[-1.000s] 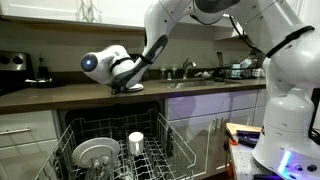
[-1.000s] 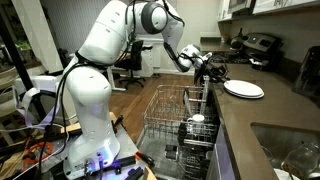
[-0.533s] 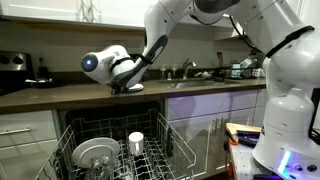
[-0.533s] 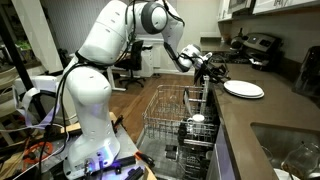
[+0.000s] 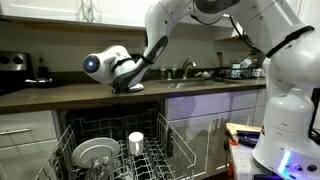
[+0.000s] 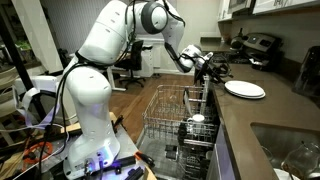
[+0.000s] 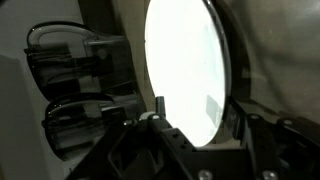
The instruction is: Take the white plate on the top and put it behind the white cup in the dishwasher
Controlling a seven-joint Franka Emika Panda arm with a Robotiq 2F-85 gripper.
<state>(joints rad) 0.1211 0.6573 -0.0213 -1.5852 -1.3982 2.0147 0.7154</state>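
The white plate [image 6: 246, 89] lies flat on the dark countertop and takes up the middle of the wrist view [image 7: 185, 65]. My gripper [image 6: 214, 70] is at the plate's near rim, just above the counter; in the wrist view [image 7: 197, 112] its two fingers stand apart on either side of the rim, open. It also shows over the counter edge in an exterior view [image 5: 128, 86], where the plate is partly hidden behind it. The white cup [image 5: 136, 142] stands upright in the dishwasher's pulled-out white wire rack [image 5: 168, 152]. The cup [image 6: 197, 120] and the rack [image 6: 165, 112] show in both exterior views.
A greyer glassy round dish [image 5: 95, 153] stands in the rack beside the cup. A sink [image 6: 290, 150] and a stove with pans [image 6: 258, 45] are on the counter. White cabinet drawers [image 5: 28, 130] flank the dishwasher. A black appliance [image 7: 80, 85] is beside the plate.
The plate has not shifted along the counter. The arm has barely moved.
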